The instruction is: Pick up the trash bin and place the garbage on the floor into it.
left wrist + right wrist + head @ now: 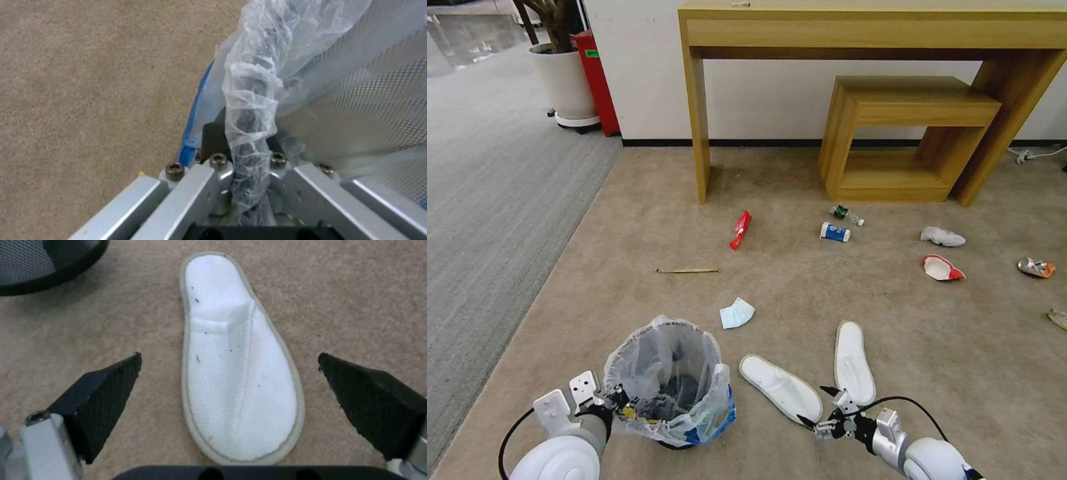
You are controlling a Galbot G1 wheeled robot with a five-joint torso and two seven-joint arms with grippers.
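Note:
The black mesh trash bin [667,383], lined with a crinkly bag, stands on the beige floor [647,220] at my lower left. My left gripper [622,404] is shut on its rim and bag [249,126]. My right gripper [814,405] hangs open just above one white slipper [240,380], which lies between the black fingertips [120,373]. The other slipper [854,363] lies beside it. Farther out are a blue face mask [737,313], wooden stick [687,271], red wrapper [740,230], blue-white cup [834,232], tiny bottle [847,214], tissue [942,236], red-white paper cup [942,268] and crushed can [1036,267].
A wooden desk [867,30] with a low wooden stool [907,133] under it stands against the back wall. Grey ribbed carpet [487,187] runs along the left, with a white planter [564,83] and a red box [597,73] at its far end. A cable [1037,155] lies at the back right.

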